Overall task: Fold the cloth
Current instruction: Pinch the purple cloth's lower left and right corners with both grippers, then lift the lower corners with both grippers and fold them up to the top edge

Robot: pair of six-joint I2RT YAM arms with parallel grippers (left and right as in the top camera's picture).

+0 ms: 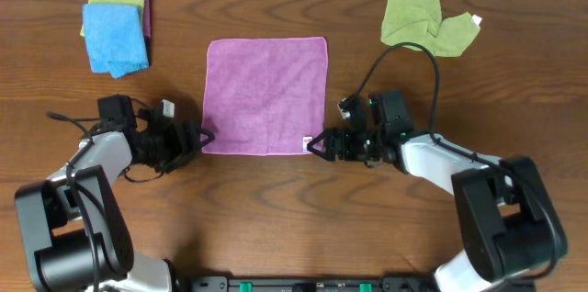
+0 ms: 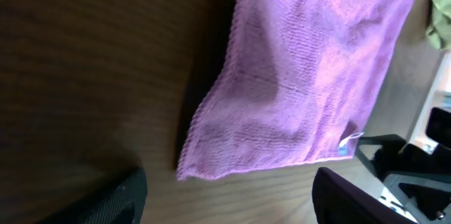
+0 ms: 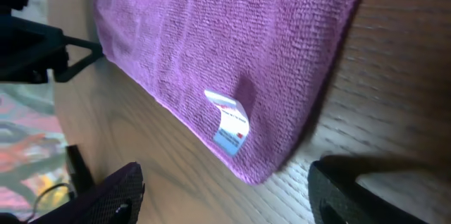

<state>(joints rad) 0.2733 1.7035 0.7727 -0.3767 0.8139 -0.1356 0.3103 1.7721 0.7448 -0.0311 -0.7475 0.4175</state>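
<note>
- Overhead: your left gripper [image 1: 204,137] has its jaws apart, one corner of the flat cloth [image 1: 266,95] just ahead of them.
- Your right gripper [image 1: 314,145] has its jaws apart too, the corner with the white tag [image 3: 229,120] just ahead between them.

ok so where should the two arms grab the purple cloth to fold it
I'd take the purple cloth by its two near corners: the left pincer on the near-left corner, the right pincer on the tagged near-right corner. It lies flat and square, so only edges offer a pinch; come in low from the near side, one finger sliding under.
</note>
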